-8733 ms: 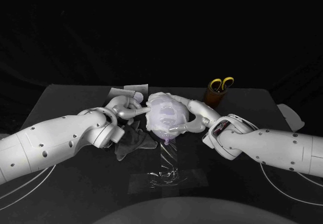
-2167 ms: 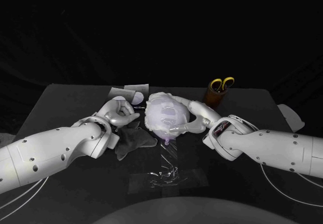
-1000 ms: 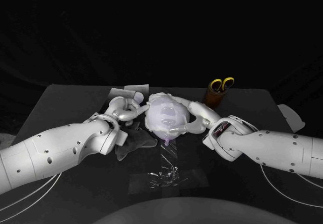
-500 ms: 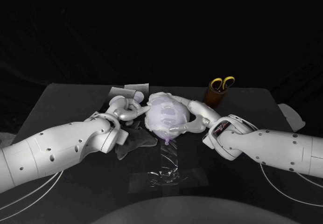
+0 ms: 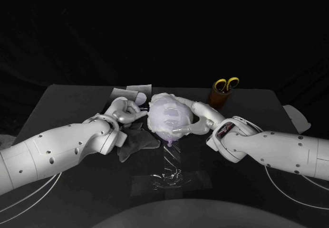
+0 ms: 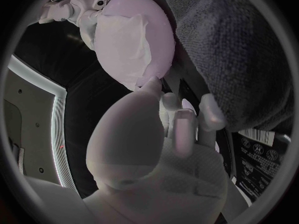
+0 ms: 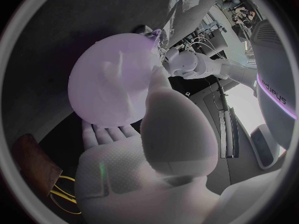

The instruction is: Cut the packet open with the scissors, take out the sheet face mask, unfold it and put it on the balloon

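The left hand (image 5: 123,111) has drawn back slightly from the balloon (image 5: 168,118) since 1 s ago. Its fingers curl in more.

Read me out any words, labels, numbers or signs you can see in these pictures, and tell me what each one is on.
Nothing can be quoted with confidence.
packet: a barcode and lines of white print on a dark panel, too small to read.
white casing, at the rim of the right wrist view: one short dark word, too bent to read.
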Tool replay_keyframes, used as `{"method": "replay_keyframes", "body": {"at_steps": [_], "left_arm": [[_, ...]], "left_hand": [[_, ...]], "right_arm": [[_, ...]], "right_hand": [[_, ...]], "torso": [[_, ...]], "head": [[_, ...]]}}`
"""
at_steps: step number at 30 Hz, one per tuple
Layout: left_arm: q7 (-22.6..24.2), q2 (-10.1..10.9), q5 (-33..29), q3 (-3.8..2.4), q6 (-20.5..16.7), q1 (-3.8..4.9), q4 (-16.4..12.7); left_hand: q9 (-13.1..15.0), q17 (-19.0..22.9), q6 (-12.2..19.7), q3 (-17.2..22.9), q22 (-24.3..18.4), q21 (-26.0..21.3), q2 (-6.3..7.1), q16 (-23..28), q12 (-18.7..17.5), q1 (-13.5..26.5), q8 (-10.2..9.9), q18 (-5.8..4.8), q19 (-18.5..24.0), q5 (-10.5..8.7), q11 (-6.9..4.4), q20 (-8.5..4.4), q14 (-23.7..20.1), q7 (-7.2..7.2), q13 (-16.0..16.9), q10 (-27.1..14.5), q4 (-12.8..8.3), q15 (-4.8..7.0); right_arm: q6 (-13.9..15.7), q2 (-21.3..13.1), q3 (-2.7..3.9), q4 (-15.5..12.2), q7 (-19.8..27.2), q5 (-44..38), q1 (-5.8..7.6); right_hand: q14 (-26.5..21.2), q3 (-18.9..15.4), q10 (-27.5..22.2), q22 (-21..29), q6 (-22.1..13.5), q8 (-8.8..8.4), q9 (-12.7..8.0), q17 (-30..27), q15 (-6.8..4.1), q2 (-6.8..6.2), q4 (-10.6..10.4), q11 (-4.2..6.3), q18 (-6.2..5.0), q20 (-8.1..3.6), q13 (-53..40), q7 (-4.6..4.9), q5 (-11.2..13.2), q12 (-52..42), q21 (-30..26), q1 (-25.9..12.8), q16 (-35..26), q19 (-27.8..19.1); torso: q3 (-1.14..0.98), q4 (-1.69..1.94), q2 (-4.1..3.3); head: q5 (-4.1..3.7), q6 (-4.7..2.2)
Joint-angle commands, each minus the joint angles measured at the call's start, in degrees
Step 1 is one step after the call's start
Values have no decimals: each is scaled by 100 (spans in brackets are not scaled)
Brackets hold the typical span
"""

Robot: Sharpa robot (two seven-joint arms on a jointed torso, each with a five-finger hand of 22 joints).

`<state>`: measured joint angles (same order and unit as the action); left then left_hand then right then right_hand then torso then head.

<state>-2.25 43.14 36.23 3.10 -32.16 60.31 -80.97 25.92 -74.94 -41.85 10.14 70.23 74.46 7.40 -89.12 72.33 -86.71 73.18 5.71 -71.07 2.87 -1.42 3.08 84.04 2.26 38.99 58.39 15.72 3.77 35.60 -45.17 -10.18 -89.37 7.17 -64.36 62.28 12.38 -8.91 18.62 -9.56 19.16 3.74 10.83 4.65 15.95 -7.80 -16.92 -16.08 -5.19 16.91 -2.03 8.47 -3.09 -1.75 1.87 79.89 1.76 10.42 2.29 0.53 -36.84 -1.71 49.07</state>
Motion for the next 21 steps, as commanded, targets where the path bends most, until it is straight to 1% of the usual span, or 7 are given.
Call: {"method": "replay_keyframes", "body": {"at_steps": [1,12,13,15,16,17,21], "left_arm": [[-94,15,162,-4,2,2,0],[218,150,26,-5,-49,2,-156],[316,176,-55,-6,-24,2,-187],[555,247,-218,-6,72,2,-273],[657,282,-275,-7,131,3,-316],[780,326,-332,-7,210,3,-371],[1062,453,-349,-5,467,3,-530]], "left_hand": [[-6,-553,-12,51,11,26,-5,-30,12,-65,-43,5,-37,-16,13,-10,242,-13,-9,19,12,36],[-16,-480,-5,122,-44,-18,-64,-24,-33,-187,-85,21,19,-15,31,-9,213,7,-88,-39,74,21],[-26,-372,24,125,-108,-71,-69,-14,-105,-172,-114,39,83,-14,43,-7,170,20,-240,-157,88,11],[-70,147,149,116,-363,-288,-74,48,-431,-73,-233,107,345,-16,103,6,-52,85,-885,-692,94,-36],[-94,296,200,95,-468,-382,-75,75,-486,17,-291,133,457,-25,139,17,-127,121,-907,-764,100,-70],[-145,846,340,5,-842,-711,-16,166,-607,226,-418,227,847,-12,221,44,-395,208,-954,-940,92,-138],[-217,1516,543,-170,-1442,-1318,92,354,-781,436,-603,344,1519,-19,401,171,-842,400,-1032,-1212,77,-320]], "right_arm": [[-318,9,-43,-5,-94,-14,-52],[-307,-8,-43,-17,-86,-14,-52],[-305,-9,-43,-17,-85,-14,-52],[-304,-11,-43,-16,-83,-14,-52],[-303,-11,-43,-16,-83,-14,-52],[-304,-12,-43,-14,-82,-14,-52],[-307,-12,-43,-8,-83,-13,-52]], "right_hand": [[-11,37,47,3,38,19,6,-10,6,45,-12,-5,84,-6,-4,884,24,-31,28,7,0,44],[-11,37,47,3,38,19,6,-10,6,45,-12,-5,84,-6,-4,884,24,-31,28,7,0,44],[-11,37,47,3,38,19,6,-10,6,45,-12,-5,84,-6,-4,884,24,-31,28,7,0,44],[-11,37,47,3,38,19,6,-10,6,45,-12,-5,84,-6,-4,884,24,-31,28,7,0,44],[-11,37,47,3,38,19,6,-10,6,45,-12,-5,84,-6,-4,884,24,-31,28,7,0,44],[-11,37,47,3,38,19,6,-10,6,45,-12,-5,84,-6,-4,884,24,-31,28,7,0,44],[-11,37,47,3,38,19,6,-10,6,45,-12,-5,84,-6,-4,884,24,-31,28,7,0,44]], "torso": [[2,4,-4],[5,1,-5],[4,-1,-4],[4,0,-1],[3,1,1],[3,2,2],[0,6,3]], "head": [[-5,-5],[1,-27],[-1,-28],[-5,-27],[-6,-24],[-8,-24],[-7,-14]]}}
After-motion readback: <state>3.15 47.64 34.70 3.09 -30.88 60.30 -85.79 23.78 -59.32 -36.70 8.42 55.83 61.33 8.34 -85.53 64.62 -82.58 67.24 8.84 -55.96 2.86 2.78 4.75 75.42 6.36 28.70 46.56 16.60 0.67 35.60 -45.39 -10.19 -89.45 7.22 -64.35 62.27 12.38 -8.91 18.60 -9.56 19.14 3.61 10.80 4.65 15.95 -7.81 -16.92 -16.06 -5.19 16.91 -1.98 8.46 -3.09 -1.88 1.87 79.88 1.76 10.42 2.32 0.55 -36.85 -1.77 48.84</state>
